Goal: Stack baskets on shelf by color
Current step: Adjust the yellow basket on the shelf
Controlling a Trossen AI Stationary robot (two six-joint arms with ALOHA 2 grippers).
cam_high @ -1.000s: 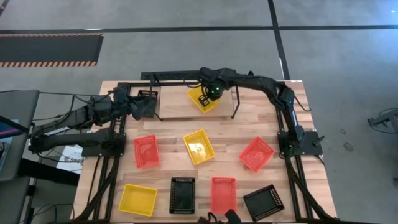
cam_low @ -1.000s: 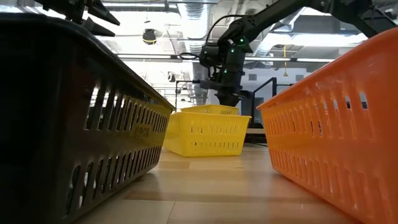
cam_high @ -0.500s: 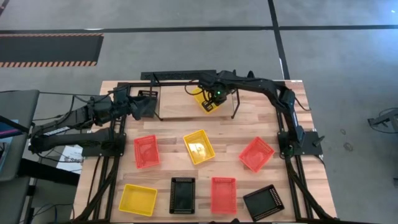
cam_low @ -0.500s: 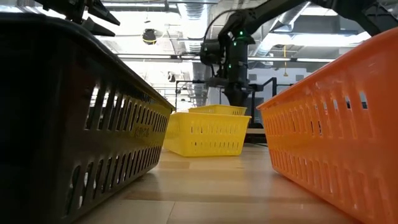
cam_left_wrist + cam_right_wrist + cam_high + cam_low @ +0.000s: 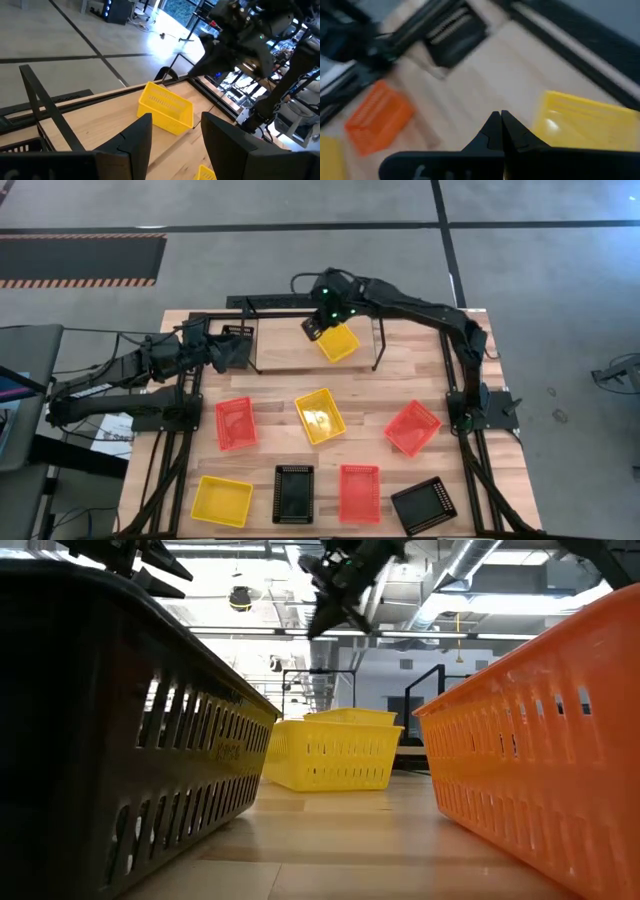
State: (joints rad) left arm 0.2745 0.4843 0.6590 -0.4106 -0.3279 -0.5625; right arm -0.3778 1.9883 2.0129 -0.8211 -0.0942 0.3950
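A yellow basket (image 5: 338,341) sits by its bottom on the wood inside the shelf (image 5: 378,345), slightly askew; the left wrist view shows the yellow basket (image 5: 167,107) too. A black basket (image 5: 237,335) lies at the shelf's left end. My right gripper (image 5: 318,321) hangs above the shelf, just left of the yellow basket, its fingers shut (image 5: 501,125) on nothing. My left gripper (image 5: 236,351) waits open (image 5: 172,135) at the shelf's left end, beside the black basket.
Nearer on the table lie a red basket (image 5: 235,423), a yellow one (image 5: 320,415) and a red one (image 5: 412,427). Along the near edge are a yellow basket (image 5: 222,500), a black one (image 5: 293,493), a red one (image 5: 359,492) and a black one (image 5: 423,505).
My right gripper has risen from over the yellow basket and swung toward the table's far left. The basket has stayed on the shelf, now uncovered.
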